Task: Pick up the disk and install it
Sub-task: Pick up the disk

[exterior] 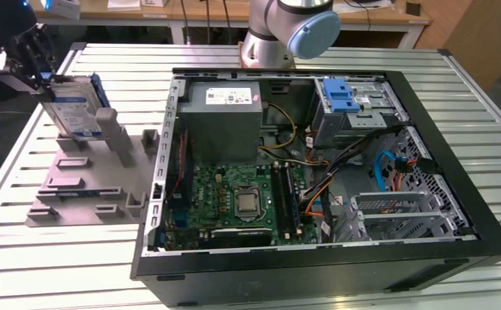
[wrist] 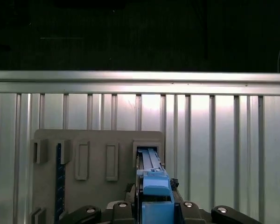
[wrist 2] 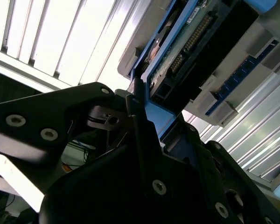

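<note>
Disk (exterior: 74,106), single, held upright between two fingers (wrist 2: 138,128).

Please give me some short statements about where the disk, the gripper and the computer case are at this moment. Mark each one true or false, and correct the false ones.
1. The gripper holds the disk outside the computer case, on the exterior view's left of it. True.
2. The disk is seated in the drive cage. False: it is over the grey fixture on the table.
3. The case lies open, with the motherboard exposed. True.
4. The disk's carrier is red. False: it is blue.
</note>
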